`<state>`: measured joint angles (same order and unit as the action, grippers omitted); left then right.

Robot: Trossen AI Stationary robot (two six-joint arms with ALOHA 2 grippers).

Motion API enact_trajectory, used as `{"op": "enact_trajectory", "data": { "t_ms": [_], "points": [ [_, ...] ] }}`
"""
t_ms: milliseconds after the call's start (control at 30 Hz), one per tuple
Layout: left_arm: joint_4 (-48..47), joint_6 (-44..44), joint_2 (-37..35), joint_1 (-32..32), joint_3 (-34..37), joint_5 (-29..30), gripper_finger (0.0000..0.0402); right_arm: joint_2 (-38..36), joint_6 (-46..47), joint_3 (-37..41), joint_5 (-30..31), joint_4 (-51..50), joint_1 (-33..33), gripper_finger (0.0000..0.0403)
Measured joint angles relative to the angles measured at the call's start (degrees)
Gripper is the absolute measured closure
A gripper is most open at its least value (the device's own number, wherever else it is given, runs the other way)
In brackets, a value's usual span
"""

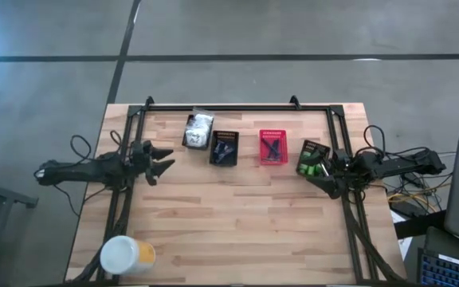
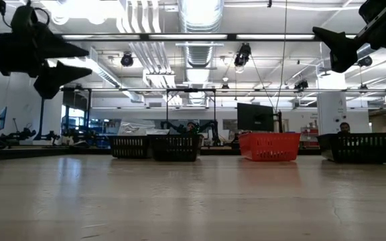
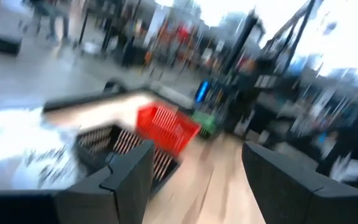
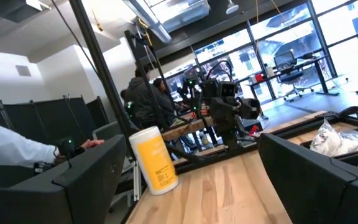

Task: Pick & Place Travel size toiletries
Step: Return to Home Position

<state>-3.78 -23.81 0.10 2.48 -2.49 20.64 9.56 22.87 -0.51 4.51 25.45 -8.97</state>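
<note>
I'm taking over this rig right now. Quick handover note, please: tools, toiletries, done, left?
Left tool: open, empty, raised off to the left.
Right tool: open, empty, beside the right black basket.
White packets in the left black basket, dark sachets in the second black basket, razors in the red basket, green packs in the right one.
Done: sorting, it seems. Left: park both arms.

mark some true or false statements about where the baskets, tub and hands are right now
1. The red basket is third from the left in the row of four. True.
2. Green packs lie in the rightmost black basket. True.
3. The tub sits beside the red basket. False: it is by the table's near left corner.
4. The left hand grips white packets. False: it is open and empty.
5. The right hand is open. True.
</note>
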Motion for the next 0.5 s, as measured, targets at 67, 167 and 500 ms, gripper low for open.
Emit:
{"op": "enact_trajectory", "data": {
  "t_ms": [67, 167, 500],
  "points": [
    [7.33, -0.11, 0.0, -0.28, 2.26, -0.09, 0.0154, 0.0, 0.0, 0.0, 0.0, 0.0, 0.0, 0.0039],
    [8.94, -0.33, -0.02, -0.86, 2.15, -0.12, 0.0154, -0.01, 0.0, 0.0, 0.01, -0.02, 0.01, 0.0039],
    [8.63, -0.34, -0.02, -1.92, 2.15, -0.12, 0.0154, -0.02, 0.0, -0.02, 0.02, -0.01, 0.02, 0.0039]
  ]
}}
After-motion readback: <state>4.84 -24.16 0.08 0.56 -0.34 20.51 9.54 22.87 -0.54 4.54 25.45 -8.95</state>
